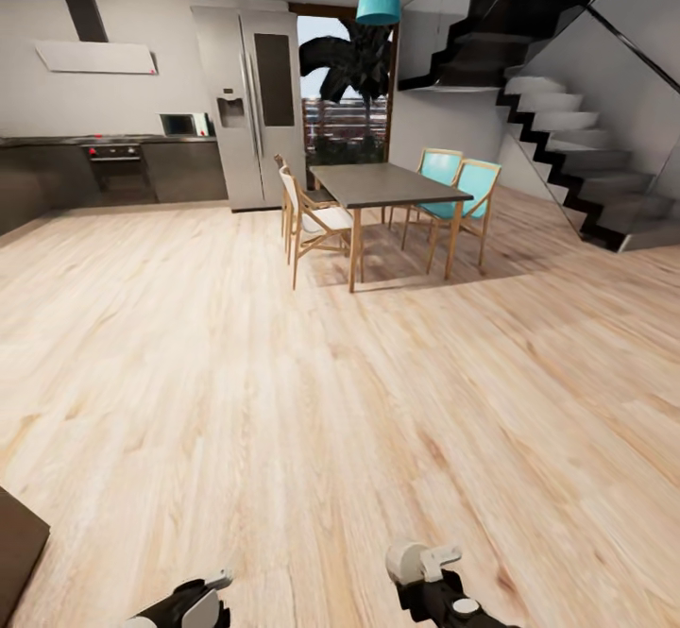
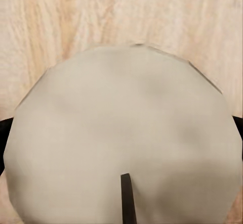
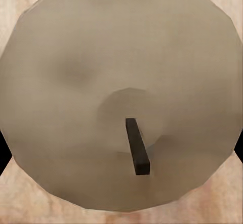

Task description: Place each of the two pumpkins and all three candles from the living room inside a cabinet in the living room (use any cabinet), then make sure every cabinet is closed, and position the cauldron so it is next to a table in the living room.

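Note:
A grey-beige candle (image 2: 121,133) with a dark wick sits right in front of the left wrist camera, with dark fingers (image 2: 3,133) at both its sides; my left gripper (image 1: 194,602) is shut on it. Another candle (image 3: 121,72) sits the same way in my right gripper (image 1: 425,571), with dark finger edges (image 3: 3,155) flanking it. Both arms hang low over the wooden floor at the head view's lower edge. The pumpkins, cauldron, cabinet and low table are out of view.
Ahead stands a dark dining table (image 1: 382,184) with wooden and teal chairs (image 1: 467,195). A fridge (image 1: 247,104) and kitchen units (image 1: 113,170) line the back left; stairs (image 1: 567,127) rise at the right. A dark-brown furniture corner (image 1: 17,552) juts in at lower left.

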Robot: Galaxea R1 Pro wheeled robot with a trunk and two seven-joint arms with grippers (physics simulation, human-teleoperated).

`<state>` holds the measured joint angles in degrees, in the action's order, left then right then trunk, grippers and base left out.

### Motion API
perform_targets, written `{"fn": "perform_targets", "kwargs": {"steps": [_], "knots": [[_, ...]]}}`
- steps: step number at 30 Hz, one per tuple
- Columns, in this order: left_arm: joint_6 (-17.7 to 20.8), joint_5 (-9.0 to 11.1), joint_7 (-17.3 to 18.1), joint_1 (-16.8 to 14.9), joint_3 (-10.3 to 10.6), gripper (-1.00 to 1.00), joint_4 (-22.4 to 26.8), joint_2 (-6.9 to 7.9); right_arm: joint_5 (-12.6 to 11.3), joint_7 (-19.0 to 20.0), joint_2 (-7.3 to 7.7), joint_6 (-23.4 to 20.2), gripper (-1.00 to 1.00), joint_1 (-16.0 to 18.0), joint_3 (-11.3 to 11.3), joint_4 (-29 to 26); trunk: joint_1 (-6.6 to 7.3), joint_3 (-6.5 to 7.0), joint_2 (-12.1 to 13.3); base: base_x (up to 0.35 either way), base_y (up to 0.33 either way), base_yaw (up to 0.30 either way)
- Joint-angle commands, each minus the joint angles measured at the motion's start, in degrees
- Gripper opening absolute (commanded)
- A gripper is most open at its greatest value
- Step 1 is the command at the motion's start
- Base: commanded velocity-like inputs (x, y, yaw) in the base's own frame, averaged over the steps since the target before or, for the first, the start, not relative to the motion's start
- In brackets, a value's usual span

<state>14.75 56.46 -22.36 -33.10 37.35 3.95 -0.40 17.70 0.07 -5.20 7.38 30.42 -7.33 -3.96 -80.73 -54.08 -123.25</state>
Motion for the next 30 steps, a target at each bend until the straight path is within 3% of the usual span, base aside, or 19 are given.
{"fn": "perform_targets", "kwargs": {"steps": [1,8,15,30], "knots": [[0.0,-0.1,0.0,0.2,0.1,-1.00,0.0,0.03,-0.1,0.0,0.07,0.4,-1.00,-0.2,0.0,0.0,0.23,0.15,0.4,0.000,0.000,0.269],[-0.3,-0.1,0.0,0.7,0.1,-1.00,-0.3,0.31,-0.2,-0.1,0.23,1.1,-1.00,-0.5,0.0,0.9,1.76,1.18,3.2,0.000,0.000,0.274],[-5.2,-0.1,0.0,0.8,0.1,-1.00,-2.2,-0.17,-0.2,-0.1,0.17,1.1,-1.00,-0.5,0.0,2.7,3.30,2.28,6.0,0.000,0.000,0.281],[-5.5,0.0,0.0,0.8,0.1,-1.00,-2.4,-0.09,-0.2,-0.1,0.08,1.1,-1.00,-0.5,0.0,2.7,6.60,4.65,12.0,0.000,0.000,0.282]]}}
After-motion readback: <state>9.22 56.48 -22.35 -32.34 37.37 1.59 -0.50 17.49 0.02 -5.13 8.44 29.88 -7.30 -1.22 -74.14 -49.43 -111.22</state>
